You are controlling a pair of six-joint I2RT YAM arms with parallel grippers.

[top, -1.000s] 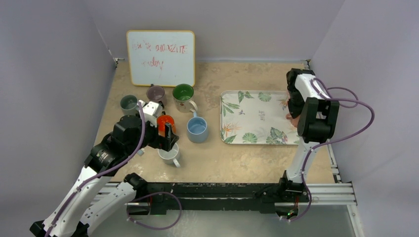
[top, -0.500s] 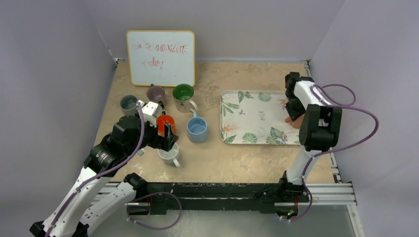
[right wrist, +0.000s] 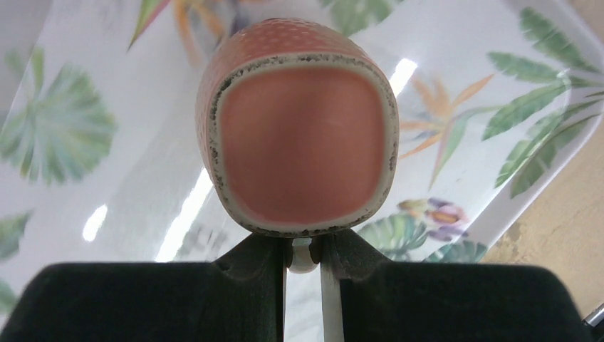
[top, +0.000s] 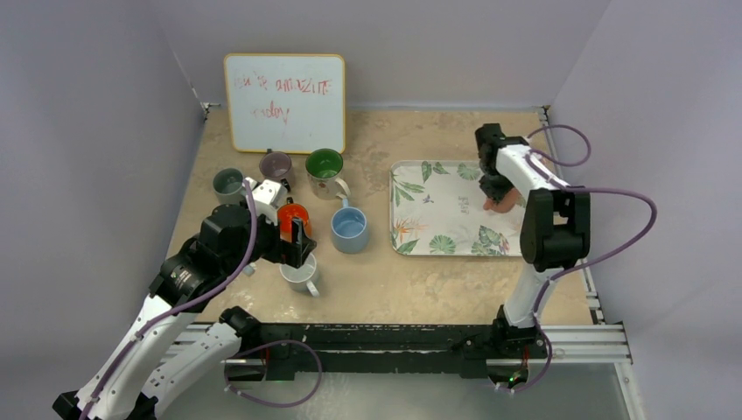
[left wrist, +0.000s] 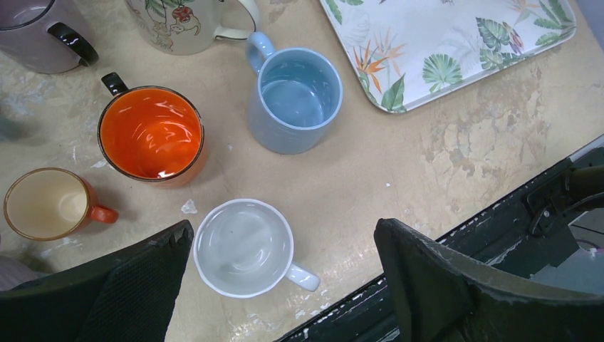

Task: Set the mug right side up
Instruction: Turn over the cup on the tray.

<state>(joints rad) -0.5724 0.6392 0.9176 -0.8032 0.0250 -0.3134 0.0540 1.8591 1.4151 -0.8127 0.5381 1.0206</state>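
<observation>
Where the right wrist camera looks along its own fingers, you see the salmon-pink mug [right wrist: 303, 128] end-on. Its flat base, ringed by a rough pale rim, faces the lens, and its speckled wall curves away behind. The right gripper [right wrist: 303, 260] is pinched narrow on the mug's pale handle, which shows as a thin strip between the two black fingers just under the base. The mug lies over the leaf-printed tray [right wrist: 498, 128]. Whether it touches the tray's surface you cannot tell from either view. In the top external view the mug is a small pink shape over the right-hand part of the tray, just beside the right arm's wrist.

The left gripper [left wrist: 283, 231] stands wide with nothing between its fingers, above a white mug [left wrist: 242, 248] that sits upright near the front edge of the table [top: 420, 280]. Around the white mug you find other upright vessels:
- an orange mug [left wrist: 152, 132];
- a light blue mug [left wrist: 295, 96], near the tray's corner but apart from it;
- a small cream-lined cup [left wrist: 46, 203] with an orange handle;
- a mauve mug [left wrist: 35, 28];
- a patterned mug [left wrist: 189, 21].

A grey-green mug [top: 228, 182] sits farthest left. A whiteboard [top: 284, 101] with red scribble leans against the back wall.
</observation>
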